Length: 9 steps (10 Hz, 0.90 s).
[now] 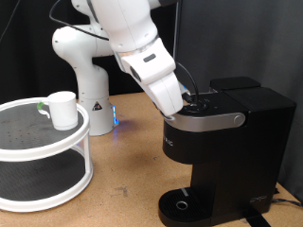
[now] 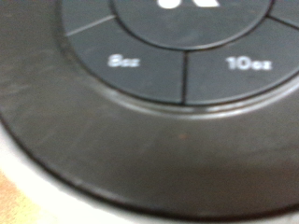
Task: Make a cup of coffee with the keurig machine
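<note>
One gripper [image 1: 192, 98], fingers shut, sits on the keurig machine's [image 1: 220, 142] top panel beside the 8oz button [image 2: 126, 62]; a square, centred press is advisable, while the cup [image 1: 62, 109] stands on the white tiered stand [image 1: 47, 151].

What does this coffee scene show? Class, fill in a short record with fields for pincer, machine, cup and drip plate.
pincer: hidden behind the arm's hand in the exterior view, down at the top panel of the keurig; fingers not visible in either view
wrist view: close on the round button panel, with 8oz button and 10oz button readable
keurig lid: down
cup: upright on the top tier of the white stand, at the exterior view's left, apart from the keurig
drip plate: no cup on it
</note>
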Motion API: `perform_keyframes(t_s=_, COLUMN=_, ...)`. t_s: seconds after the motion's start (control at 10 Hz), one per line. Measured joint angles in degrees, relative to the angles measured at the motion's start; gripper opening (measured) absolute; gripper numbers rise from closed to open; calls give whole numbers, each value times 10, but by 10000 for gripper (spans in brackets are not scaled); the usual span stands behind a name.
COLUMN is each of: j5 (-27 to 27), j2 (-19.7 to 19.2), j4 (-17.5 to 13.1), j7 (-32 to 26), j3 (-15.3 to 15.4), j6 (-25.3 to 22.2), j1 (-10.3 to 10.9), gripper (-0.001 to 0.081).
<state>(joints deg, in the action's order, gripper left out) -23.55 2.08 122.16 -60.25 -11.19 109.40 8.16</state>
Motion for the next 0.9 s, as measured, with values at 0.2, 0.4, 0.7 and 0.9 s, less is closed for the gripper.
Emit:
perform_keyframes(t_s=0.2, j5=8, j2=5, j4=-1, j7=1, j3=-3, j6=-18, j1=0, gripper=0)
perform_keyframes(t_s=0.4, j5=-29, j2=13, j4=-9, j7=0, j3=-9, j6=-39, j1=-2, gripper=0)
perform_keyframes(t_s=0.7, j5=-67, j2=19, j4=-29, j7=-2, j3=-20, j6=-76, j1=-2, gripper=0)
perform_keyframes(t_s=0.9, j5=-88, j2=30, j4=10, j7=-12, j3=-13, j6=40, j1=-1, gripper=0)
